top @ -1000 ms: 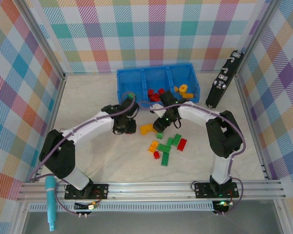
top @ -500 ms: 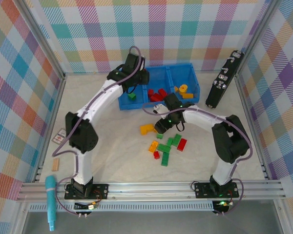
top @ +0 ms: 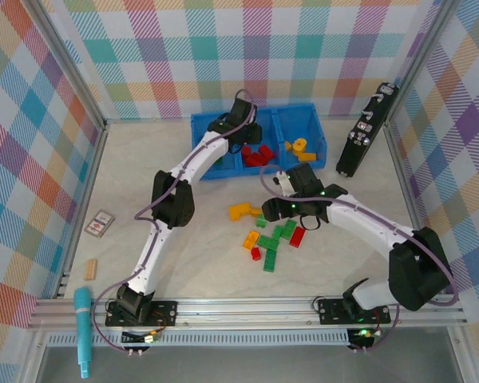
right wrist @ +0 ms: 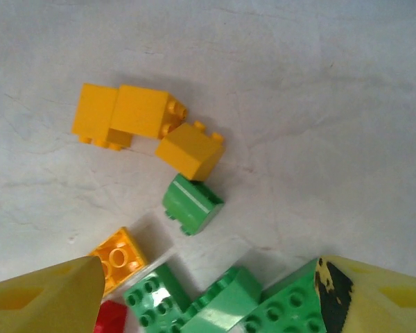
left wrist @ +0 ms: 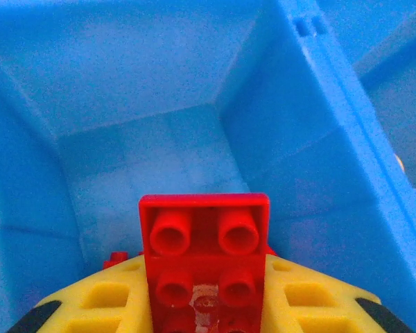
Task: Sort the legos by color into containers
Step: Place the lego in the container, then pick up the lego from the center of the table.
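Note:
My left gripper (top: 238, 126) hangs over the blue tray (top: 291, 109) near its middle compartment, shut on a red lego (left wrist: 204, 239) that stands between its yellow fingers (left wrist: 312, 298). Red legos (top: 259, 154) lie in the middle compartment and yellow-orange ones (top: 299, 148) in the right one. My right gripper (top: 279, 212) (right wrist: 208, 309) hovers open above the loose pile on the table. Green legos (right wrist: 222, 305) lie between its fingertips. Beyond them lie a small green lego (right wrist: 192, 203), yellow-orange legos (right wrist: 128, 114) and an orange one (right wrist: 118, 260). On the table I also see a red lego (top: 297, 236).
A long black device (top: 363, 132) leans at the right wall beside the tray. A small card (top: 100, 223) and a tan wooden block (top: 91, 270) lie at the left. A teal tool (top: 83, 331) sits outside the metal front rail (top: 247, 307).
My left arm swung from the table up to the tray, first over the left compartment, then toward the middle. My right gripper rose over the pile and opened wider.

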